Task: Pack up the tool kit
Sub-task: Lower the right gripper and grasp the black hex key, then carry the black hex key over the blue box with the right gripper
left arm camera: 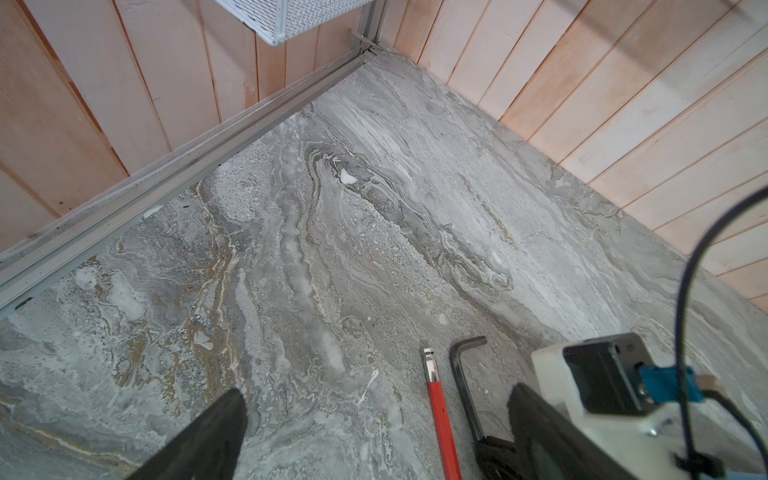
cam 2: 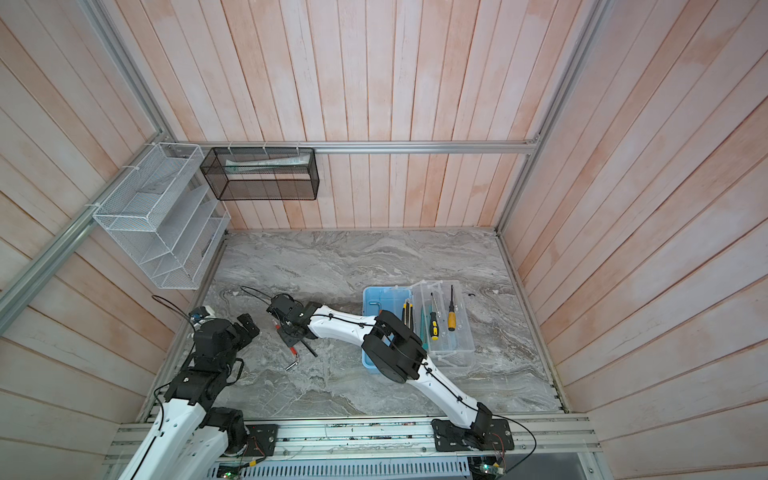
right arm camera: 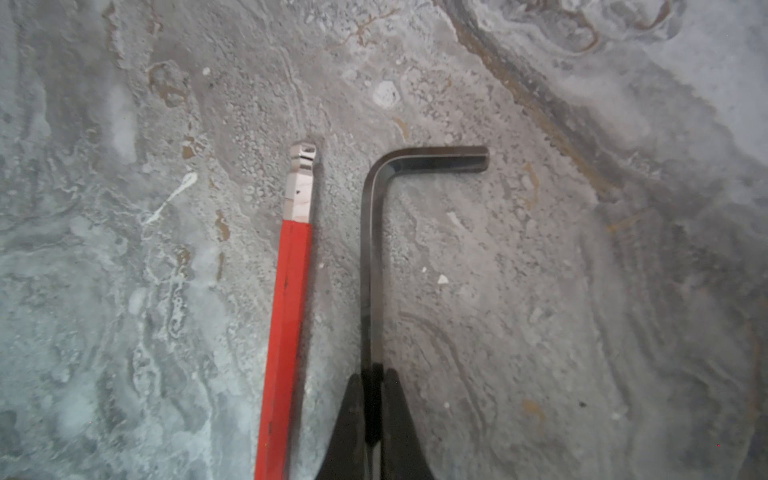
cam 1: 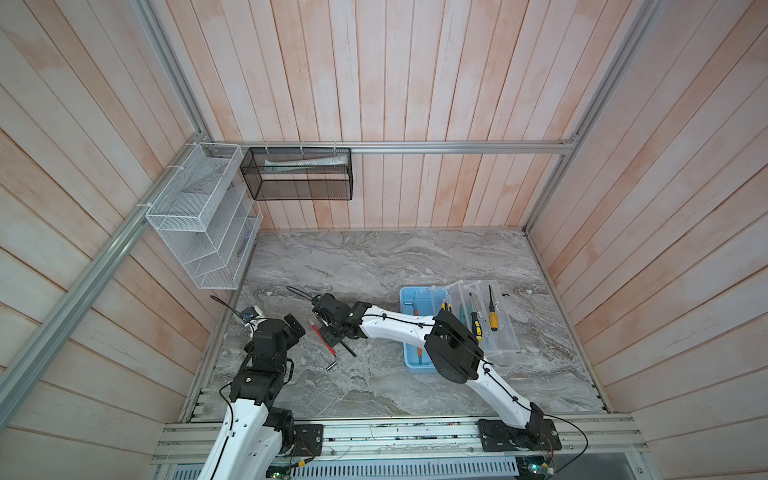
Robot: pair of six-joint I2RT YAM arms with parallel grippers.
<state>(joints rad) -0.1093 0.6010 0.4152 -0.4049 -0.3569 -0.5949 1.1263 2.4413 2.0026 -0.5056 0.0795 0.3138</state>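
The right fingers (right arm camera: 349,419), clamped on the thin black hex key (right arm camera: 370,249) left of centre, could let it swivel loose before reaching the open case (cam 1: 410,365) at right; left fingers (left arm camera: 208,432) stand apart.

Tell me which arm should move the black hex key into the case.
Right. The right gripper is shut on the black hex key, and the open case lies on that side. The left gripper hangs open and empty, farther away.
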